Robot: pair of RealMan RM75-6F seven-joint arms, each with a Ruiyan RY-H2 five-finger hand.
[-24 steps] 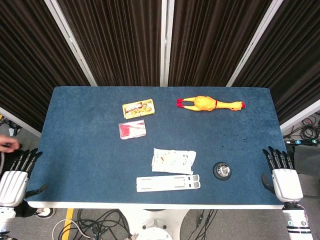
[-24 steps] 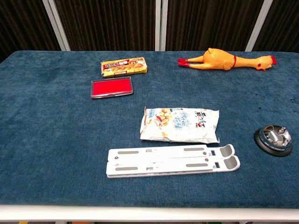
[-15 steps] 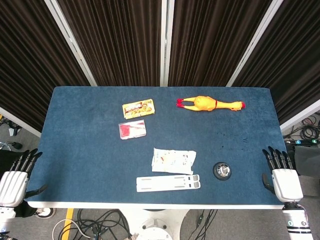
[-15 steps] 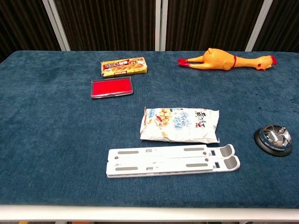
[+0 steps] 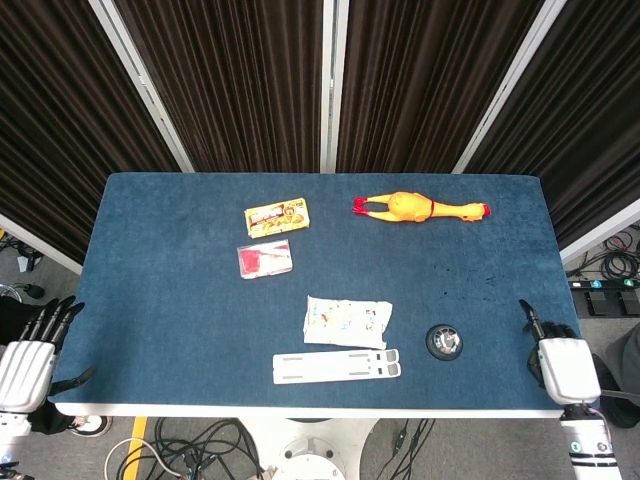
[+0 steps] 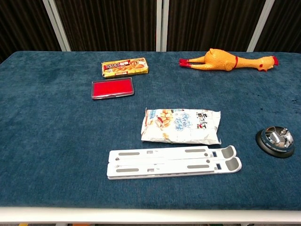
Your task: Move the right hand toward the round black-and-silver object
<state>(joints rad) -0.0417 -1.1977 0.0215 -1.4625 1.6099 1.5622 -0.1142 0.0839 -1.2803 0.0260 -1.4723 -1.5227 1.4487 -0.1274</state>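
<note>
Desk bell (image 6: 275,141), round with a black base and shiny silver dome, sits untouched near the worktop's (image 5: 180,300) front right corner. Right robot hand (image 5: 560,362) has closed at the worktop's right edge since earlier, fingers now mostly hidden, grip unclear. Left robot hand (image 5: 28,358) stays spread, empty.

- Setting: a robotics laboratory or test cell, not a home or shop.
- Dark pleated curtains (image 5: 240,80) with pale metal uprights (image 5: 140,85) enclose the area behind the work surface.
- The blue fabric-covered counter (image 5: 160,280) carries unrelated test items: a yellow rubber chicken toy (image 5: 420,208), a white snack packet (image 5: 347,322), a white folding stand (image 5: 337,366).
- Loose black cables (image 5: 200,455) lie on the grey floor beneath the counter.
</note>
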